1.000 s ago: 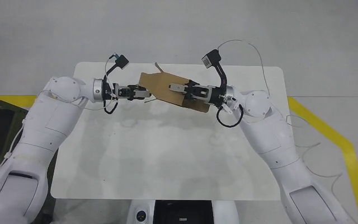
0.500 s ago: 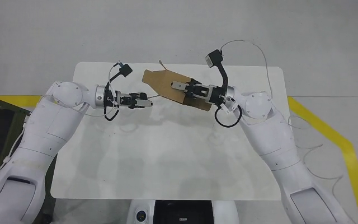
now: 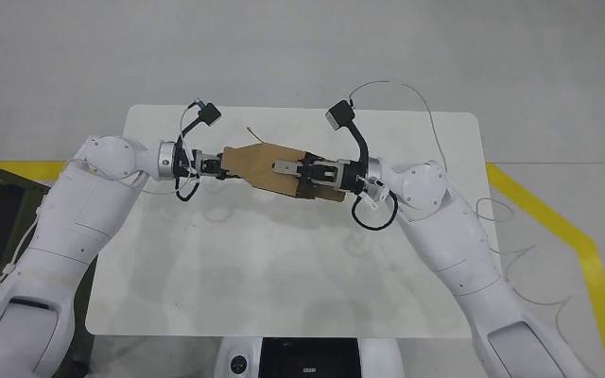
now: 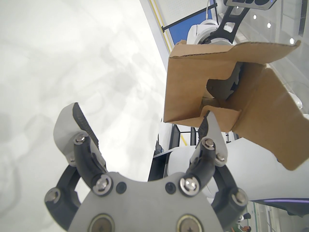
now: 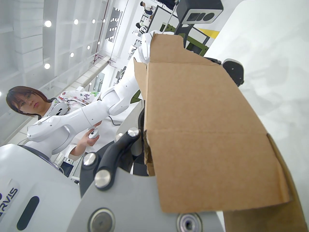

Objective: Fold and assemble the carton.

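Observation:
The brown carton [image 3: 263, 166] hangs partly folded above the far middle of the white table [image 3: 284, 274]. My right gripper [image 3: 286, 169] is shut on it, one silver finger lying across its top panel. In the right wrist view the carton [image 5: 200, 121] hides the fingertips. My left gripper [image 3: 225, 163] sits at the carton's left end. In the left wrist view the left gripper [image 4: 142, 121] is open, with nothing between its pads. One fingertip [image 4: 209, 121] touches the edge of a lower flap of the carton [image 4: 190, 88], whose open end with loose flaps faces it.
The table's front and middle are bare white surface, with its far edge [image 3: 302, 108] close behind the carton. Grey floor and a yellow line [image 3: 539, 203] lie beyond the table's right side.
The right arm carried the carton left and nearer the table's middle. The left gripper, apart from the carton half a second ago, now meets its left end.

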